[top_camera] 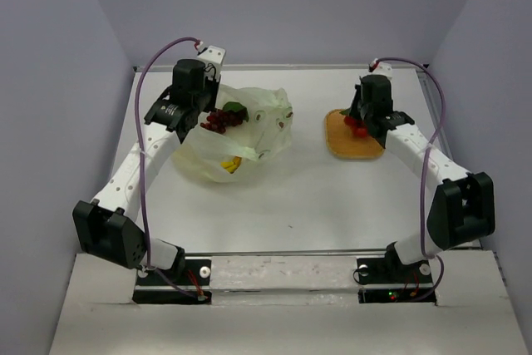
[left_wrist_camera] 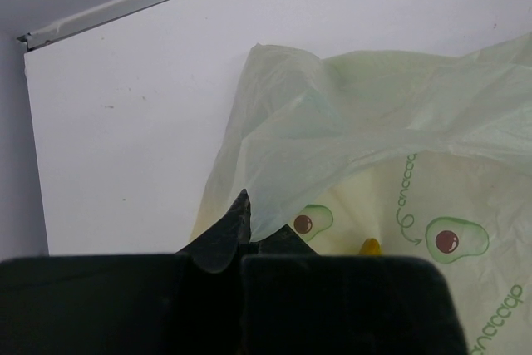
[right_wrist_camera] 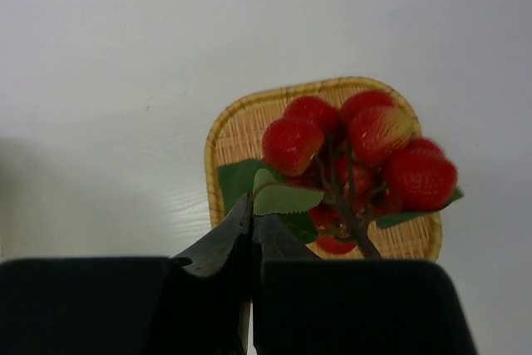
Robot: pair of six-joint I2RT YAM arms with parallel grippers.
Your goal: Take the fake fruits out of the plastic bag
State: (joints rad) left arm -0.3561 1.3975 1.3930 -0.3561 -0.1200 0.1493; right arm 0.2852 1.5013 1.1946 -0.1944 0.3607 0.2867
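Nearest me, the bag [top_camera: 249,135] lies crumpled on the table [top_camera: 316,205]. A yellow banana [top_camera: 231,165] shows through the film at the bag's near edge. Further in, at the bag's left side, sit dark grapes [top_camera: 218,120] with a green leaf [top_camera: 235,107] just beyond them.

The left gripper [left_wrist_camera: 245,222] is at that same side, its jaws pressed together on a fold of the bag's rim and lifting it. Well to the right of the bag, and level with its middle, is the mat [right_wrist_camera: 229,135]. Above it the right gripper [right_wrist_camera: 249,214] has its jaws pinched shut on a leaf of the strawberries [right_wrist_camera: 357,155].

So one fruit is out, I'd say, and this is the set-down step. Next the right jaws need to part and drop the leaf, then that arm must cross to the bag for the grapes or banana. Meanwhile the left should hold the mouth up.

I can't tell whether the strawberries rest on the mat or hang just over it. From above, the left wrist covers its own fingers. The left wrist view shows only a yellow tip [left_wrist_camera: 370,247] through the film, and the film may veil more fruit.
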